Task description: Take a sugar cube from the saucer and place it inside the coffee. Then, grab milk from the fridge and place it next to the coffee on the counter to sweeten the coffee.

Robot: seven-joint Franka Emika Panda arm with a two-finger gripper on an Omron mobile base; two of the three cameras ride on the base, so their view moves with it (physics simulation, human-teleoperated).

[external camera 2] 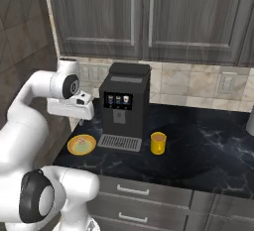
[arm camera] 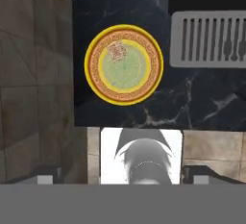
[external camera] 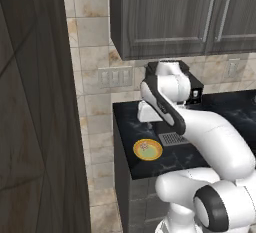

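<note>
The yellow-orange saucer [arm camera: 156,64] lies on the black counter [external camera 2: 208,141] near its left end, left of the coffee machine's drip tray. A tiny whitish sugar cube [arm camera: 116,51] rests on the saucer's pale green centre, off to one side. My gripper [arm camera: 123,174] hangs well above the saucer and points straight down, open and holding nothing. The right base view has my gripper [external camera 2: 78,121] a hand's height over the saucer [external camera 2: 72,148]. The coffee [external camera 2: 158,143], a small yellow mug, stands right of the drip tray. The milk and the fridge are out of view.
A big black coffee machine [external camera 2: 124,106] stands against the tiled wall, its grey drip tray [arm camera: 209,38] close to the saucer. Dark wall cabinets [external camera 2: 144,17] hang overhead. A dark tiled wall [external camera: 35,127] rises left of the counter's end, and the floor lies past that edge.
</note>
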